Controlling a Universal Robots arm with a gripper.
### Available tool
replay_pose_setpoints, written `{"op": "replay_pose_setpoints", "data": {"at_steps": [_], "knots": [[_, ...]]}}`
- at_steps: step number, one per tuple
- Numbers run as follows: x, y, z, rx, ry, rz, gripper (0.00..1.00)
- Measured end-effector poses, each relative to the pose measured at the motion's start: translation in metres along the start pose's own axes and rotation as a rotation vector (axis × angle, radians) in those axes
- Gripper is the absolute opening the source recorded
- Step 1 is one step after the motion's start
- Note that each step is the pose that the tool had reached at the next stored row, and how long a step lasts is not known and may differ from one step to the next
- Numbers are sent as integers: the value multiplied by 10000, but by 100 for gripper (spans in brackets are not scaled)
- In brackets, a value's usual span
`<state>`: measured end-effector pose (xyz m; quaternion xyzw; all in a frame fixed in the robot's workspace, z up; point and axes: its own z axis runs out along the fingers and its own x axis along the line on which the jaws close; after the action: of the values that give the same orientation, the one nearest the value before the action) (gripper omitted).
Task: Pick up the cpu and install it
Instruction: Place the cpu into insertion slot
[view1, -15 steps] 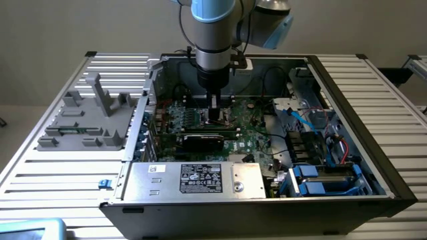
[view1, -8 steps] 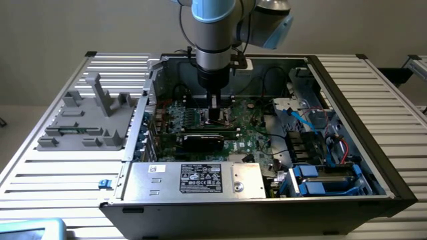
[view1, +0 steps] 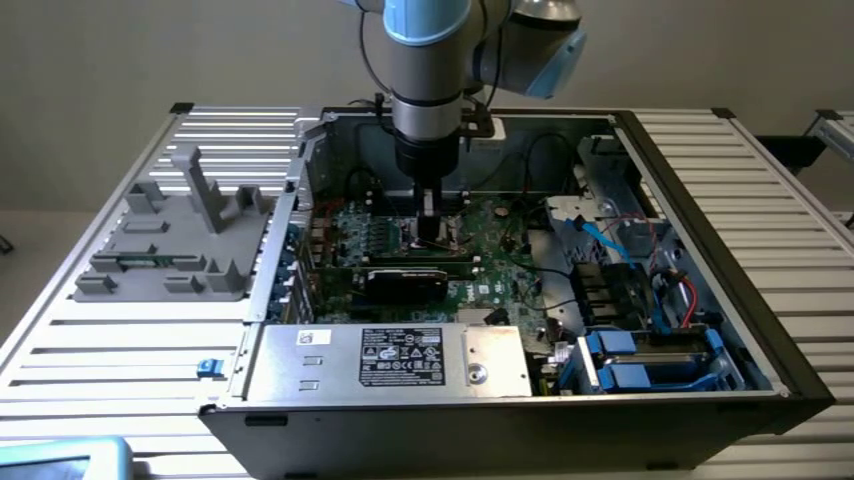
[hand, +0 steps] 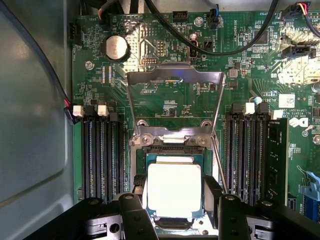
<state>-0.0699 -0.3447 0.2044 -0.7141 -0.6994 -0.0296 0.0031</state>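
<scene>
Gripper (hand: 174, 202) clamps the cpu (hand: 174, 187) by two opposite edges, low over the open socket (hand: 172, 149); tilt or offset while seating could bend socket pins.

A plain beige wall (view1: 160, 50) backs a broad worktop (view1: 754, 210) of ribbed silver aluminium slats, with black corner caps (view1: 182, 107) at its far end. Soft, even light lies across the metal. Pale floor (view1: 27, 225) shows past the worktop's edge at the exterior view's left. The end of a second slatted bench (view1: 834, 130) stands near it at the exterior view's right.
</scene>
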Motion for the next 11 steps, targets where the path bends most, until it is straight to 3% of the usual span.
{"op": "replay_pose_setpoints", "data": {"at_steps": [11], "knots": [[-1,0,25,1,-40,3,54]]}}
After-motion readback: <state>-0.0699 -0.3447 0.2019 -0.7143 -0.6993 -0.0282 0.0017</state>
